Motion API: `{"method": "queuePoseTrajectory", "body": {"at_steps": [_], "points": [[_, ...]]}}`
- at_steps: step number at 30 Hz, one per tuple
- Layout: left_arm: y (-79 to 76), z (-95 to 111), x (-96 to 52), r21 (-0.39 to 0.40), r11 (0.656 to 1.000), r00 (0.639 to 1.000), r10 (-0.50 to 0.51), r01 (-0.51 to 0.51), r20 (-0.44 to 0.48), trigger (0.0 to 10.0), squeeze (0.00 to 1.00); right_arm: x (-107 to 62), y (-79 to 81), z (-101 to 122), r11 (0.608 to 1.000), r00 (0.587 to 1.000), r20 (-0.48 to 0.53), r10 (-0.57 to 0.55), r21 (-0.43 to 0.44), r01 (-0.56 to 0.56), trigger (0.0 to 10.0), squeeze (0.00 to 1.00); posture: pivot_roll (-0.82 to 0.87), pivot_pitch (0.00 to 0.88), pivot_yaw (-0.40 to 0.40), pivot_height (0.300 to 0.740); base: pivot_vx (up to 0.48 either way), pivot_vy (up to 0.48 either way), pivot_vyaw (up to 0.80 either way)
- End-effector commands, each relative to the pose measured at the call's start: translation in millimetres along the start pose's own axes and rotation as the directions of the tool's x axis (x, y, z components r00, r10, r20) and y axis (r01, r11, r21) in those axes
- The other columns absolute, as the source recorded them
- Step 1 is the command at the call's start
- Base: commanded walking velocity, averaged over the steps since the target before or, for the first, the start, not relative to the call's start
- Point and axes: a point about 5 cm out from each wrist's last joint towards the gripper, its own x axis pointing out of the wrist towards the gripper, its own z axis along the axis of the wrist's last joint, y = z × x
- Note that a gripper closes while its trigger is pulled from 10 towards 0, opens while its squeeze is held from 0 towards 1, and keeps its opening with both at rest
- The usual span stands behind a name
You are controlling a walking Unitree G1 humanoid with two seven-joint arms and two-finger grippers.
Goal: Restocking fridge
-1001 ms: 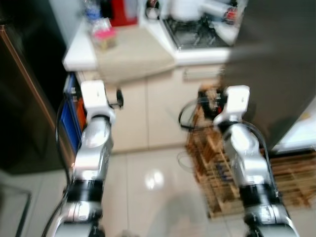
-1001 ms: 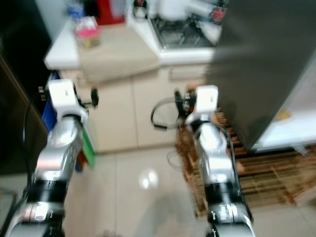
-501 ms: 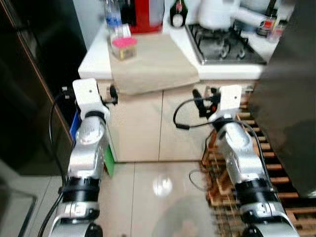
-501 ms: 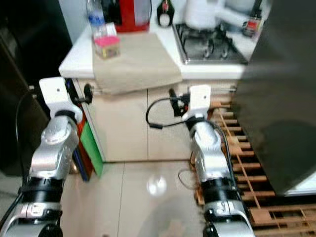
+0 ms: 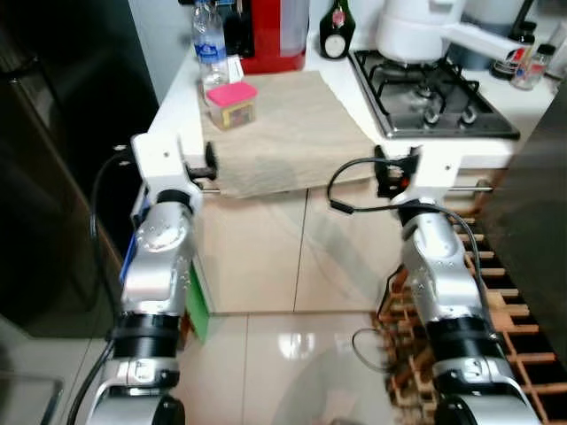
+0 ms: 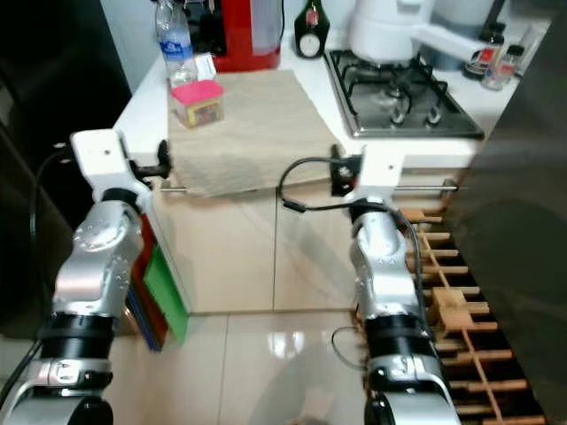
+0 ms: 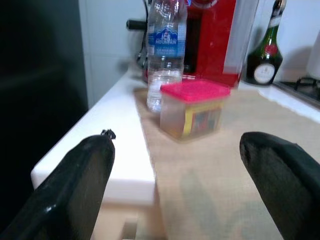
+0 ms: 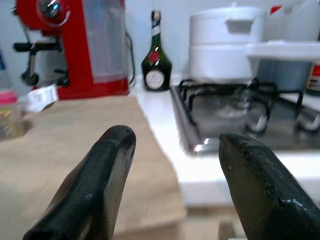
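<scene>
Pink-lid box [image 7: 194, 109] sits on cloth [image 5: 283, 133], water bottle [image 7: 165, 50] just behind. Whole view swung since a second ago: robot turned to face counter, now closer. Left gripper [image 7: 175, 175] and right gripper [image 8: 175, 165] both spread wide, holding nothing. Likely next: grab box for fridge.

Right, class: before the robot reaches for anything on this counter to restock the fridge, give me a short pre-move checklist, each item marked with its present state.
1. Left end effector open and empty: ok.
2. Right end effector open and empty: ok.
3. Pink-lidded container upright on the beige cloth, in front of the left end effector: ok.
4. Water bottle upright behind the container, capped: cap cannot tell.
5. Path from left end effector to container free of other things: ok.
6. Fridge door open and shelf free: cannot tell.
</scene>
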Motion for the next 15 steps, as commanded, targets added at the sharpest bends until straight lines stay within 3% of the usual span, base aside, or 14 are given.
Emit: {"method": "queuePoseTrajectory", "body": {"at_steps": [1, 7, 9, 12, 15], "points": [[10.4, 11, 2.5, 0.002, 1.0, 0.999, 0.031, -0.031, 0.039, 10.0, 0.0, 2.1, 12.2, 5, 0.999, 0.999, 0.021, 0.039, 0.003, -0.039, 10.0, 0.0, -0.07, 0.0, 0.017, 0.74, 0.48, 0.0, 0.0], [17.1, 24, -0.2, -0.015, 0.999, 0.993, 0.044, -0.042, 0.109, 10.0, 0.0, 1.6, 18.5, 10, 0.997, 0.996, 0.049, 0.073, -0.014, -0.072, 10.0, 0.0, -0.07, 0.0, 0.012, 0.74, 0.47, 0.0, 0.0], [17.3, 28, -0.6, -0.045, 0.999, 0.992, 0.032, -0.027, 0.121, 10.0, 0.0, 1.7, 18.9, 10, 0.997, 0.996, 0.05, 0.075, -0.015, -0.075, 10.0, 0.0, -0.07, 0.0, 0.012, 0.74, 0.0, 0.435, 0.0], [15.6, 31, 0.0, -0.03, 1.0, 0.992, 0.003, 0.001, 0.125, 10.0, 0.0, 1.4, 19.7, 12, 0.997, 0.995, 0.063, 0.083, -0.008, -0.082, 10.0, 0.0, -0.07, 0.0, 0.009, 0.74, 0.0, 0.465, 0.0], [15.0, 36, 2.1, -0.013, 1.0, 0.991, -0.003, 0.005, 0.135, 10.0, 0.0, 1.7, 19.7, 12, 0.996, 0.995, 0.053, 0.089, -0.016, -0.089, 10.0, 0.0, -0.06, 0.0, 0.004, 0.74, 0.0, 0.0, -0.24]]}}
